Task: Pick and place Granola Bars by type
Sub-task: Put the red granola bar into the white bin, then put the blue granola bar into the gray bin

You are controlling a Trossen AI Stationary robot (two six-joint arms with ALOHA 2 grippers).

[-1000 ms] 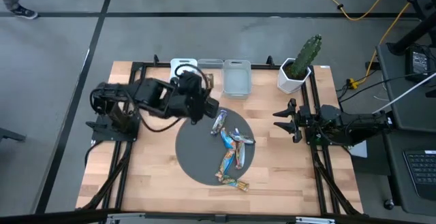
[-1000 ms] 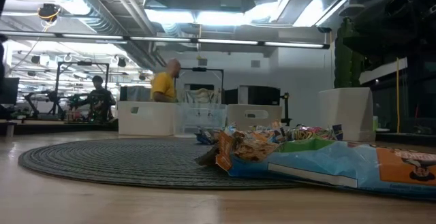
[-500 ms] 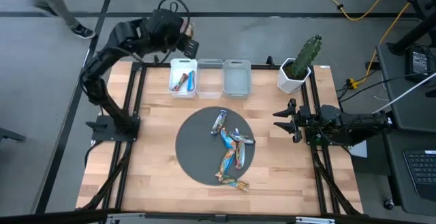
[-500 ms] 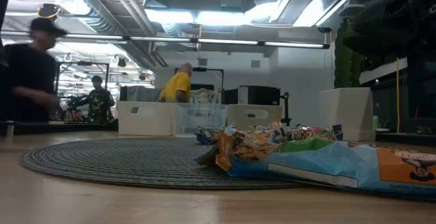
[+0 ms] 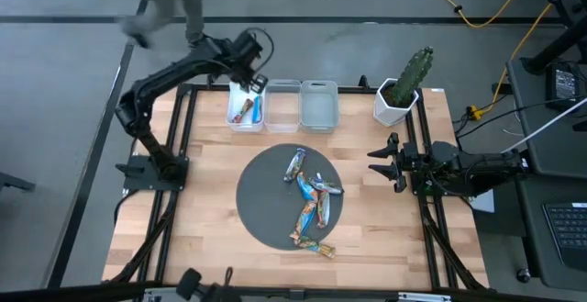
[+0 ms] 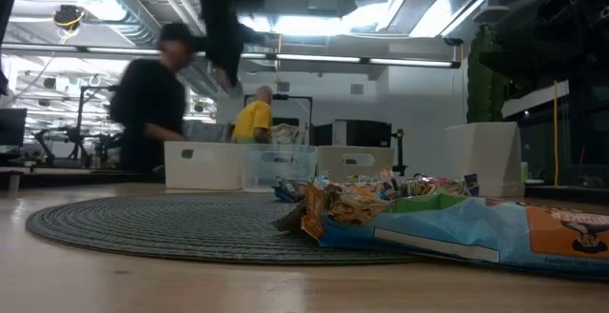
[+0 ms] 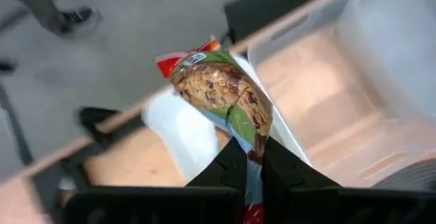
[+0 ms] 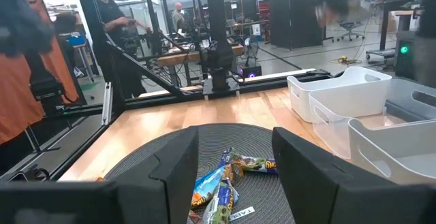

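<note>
Left gripper (image 7: 246,157) pinched green-wrapped granola bar (image 7: 221,91) by one end above leftmost bin (image 5: 246,109); thin hold risked early slip; right gripper (image 5: 385,162) open, parked.

Two dark jointed arms on black frame rails. Left claw (image 7: 248,166): matte black angular fingers. Right claw (image 8: 235,163): broad black finger blocks; cables trail behind the right arm.

Left gripper (image 7: 246,157): fingers pinched on a green-and-red granola bar (image 7: 225,94) — bar standing upright.
White bin (image 7: 184,132): directly behind it.
Clear bins (image 7: 340,108): at 3 o'clock — tilted.
</note>
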